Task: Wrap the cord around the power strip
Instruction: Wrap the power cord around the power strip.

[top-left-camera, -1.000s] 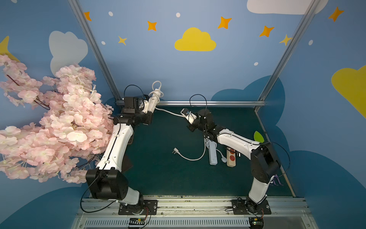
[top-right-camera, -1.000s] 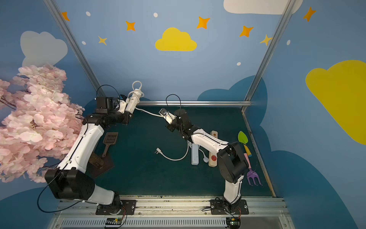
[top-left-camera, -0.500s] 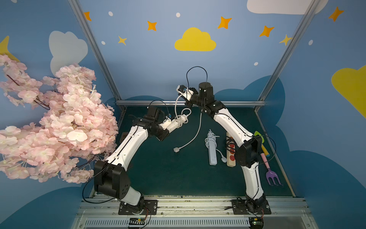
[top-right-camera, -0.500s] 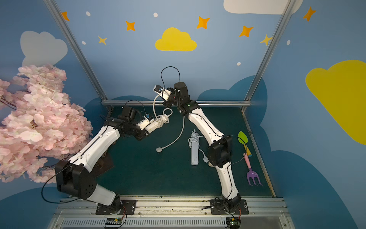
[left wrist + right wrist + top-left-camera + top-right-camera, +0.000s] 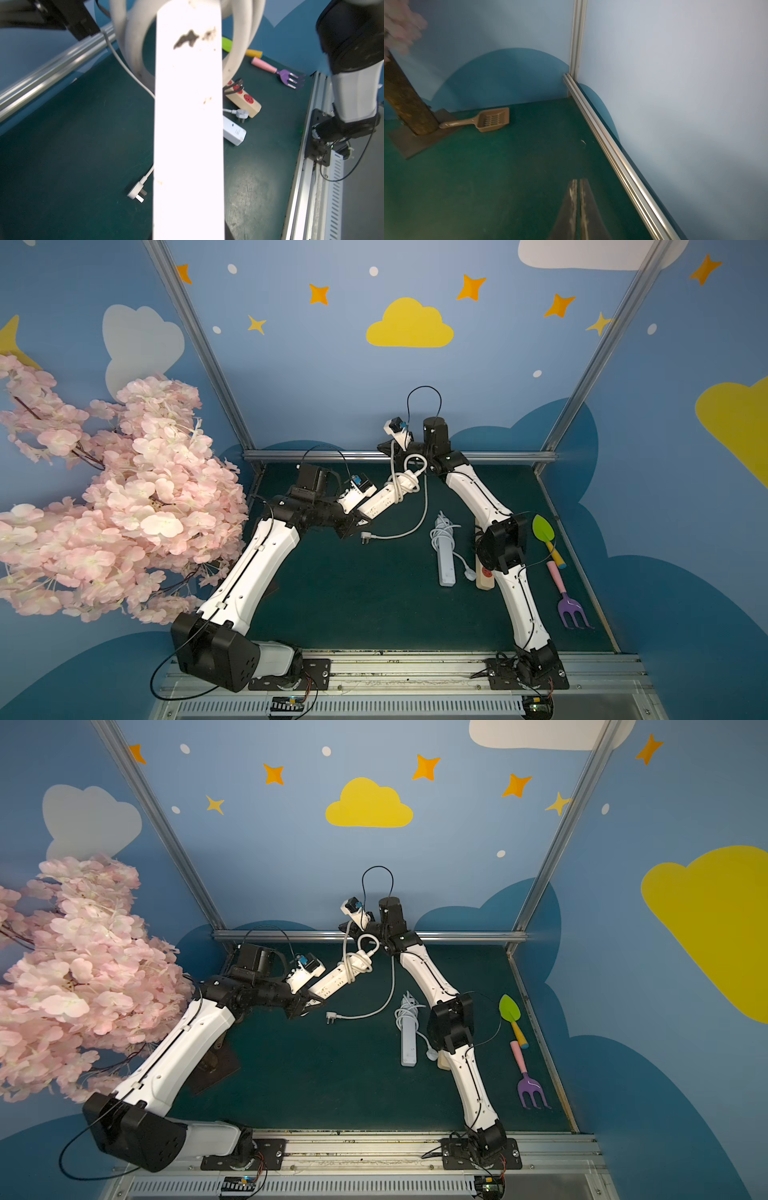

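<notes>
Where the left hand grips, the power strip juts beyond it.

Glossy white plastic power strip with dark smudges; smooth, rubbery cord. The counter looks matt green and scuffed; the rail is shiny ribbed metal.

Both top views look steeply down from high over the six o'clock edge of the green table, facing twelve o'clock. The left wrist camera, hard against the white power strip, faces two o'clock and shares the purple fork with them. The right wrist camera looks low toward the ten o'clock corner and a brown scoop.
</notes>
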You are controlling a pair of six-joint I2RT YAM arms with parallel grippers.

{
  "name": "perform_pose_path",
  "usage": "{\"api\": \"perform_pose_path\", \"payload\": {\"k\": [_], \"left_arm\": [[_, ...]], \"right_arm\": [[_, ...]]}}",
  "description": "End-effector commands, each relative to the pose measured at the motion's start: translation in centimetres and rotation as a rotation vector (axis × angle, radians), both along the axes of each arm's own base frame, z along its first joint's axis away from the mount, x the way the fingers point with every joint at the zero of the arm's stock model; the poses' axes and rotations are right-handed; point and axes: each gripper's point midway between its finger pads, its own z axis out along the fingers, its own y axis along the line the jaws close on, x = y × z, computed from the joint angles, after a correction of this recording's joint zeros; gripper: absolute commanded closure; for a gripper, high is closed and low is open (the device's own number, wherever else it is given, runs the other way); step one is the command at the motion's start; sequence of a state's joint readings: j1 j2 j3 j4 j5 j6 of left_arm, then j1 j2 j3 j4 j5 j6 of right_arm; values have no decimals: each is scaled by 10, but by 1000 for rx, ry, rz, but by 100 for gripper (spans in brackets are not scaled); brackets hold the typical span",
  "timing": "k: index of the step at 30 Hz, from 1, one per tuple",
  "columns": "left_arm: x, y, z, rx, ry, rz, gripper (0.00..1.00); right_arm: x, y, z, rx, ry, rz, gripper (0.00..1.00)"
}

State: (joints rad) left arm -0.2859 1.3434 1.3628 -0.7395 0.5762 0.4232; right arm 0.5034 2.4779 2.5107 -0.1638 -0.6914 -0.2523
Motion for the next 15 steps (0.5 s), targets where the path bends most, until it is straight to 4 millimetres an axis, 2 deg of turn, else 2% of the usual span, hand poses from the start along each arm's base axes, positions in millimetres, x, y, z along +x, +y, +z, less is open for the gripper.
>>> {"api": "perform_pose_path", "payload": {"k": [1,4,7,10,15], "left_arm": [[-21,-27,67,-222,-170,-163,97],[-10,-27,88,-290,-217,-121,97],[-2,-27,102,-317,-230,-88,97],[0,-27,111,-326,-230,-77,97],[0,-25,118,-336,-227,-54,97]], "right_arm": [[20,-6,-11,121,173,-77,89],[21,2,-34,147,255,-137,77],[16,16,-54,143,277,-201,69],[14,28,-67,157,291,-241,64],[26,39,-85,162,308,-320,60]]}}
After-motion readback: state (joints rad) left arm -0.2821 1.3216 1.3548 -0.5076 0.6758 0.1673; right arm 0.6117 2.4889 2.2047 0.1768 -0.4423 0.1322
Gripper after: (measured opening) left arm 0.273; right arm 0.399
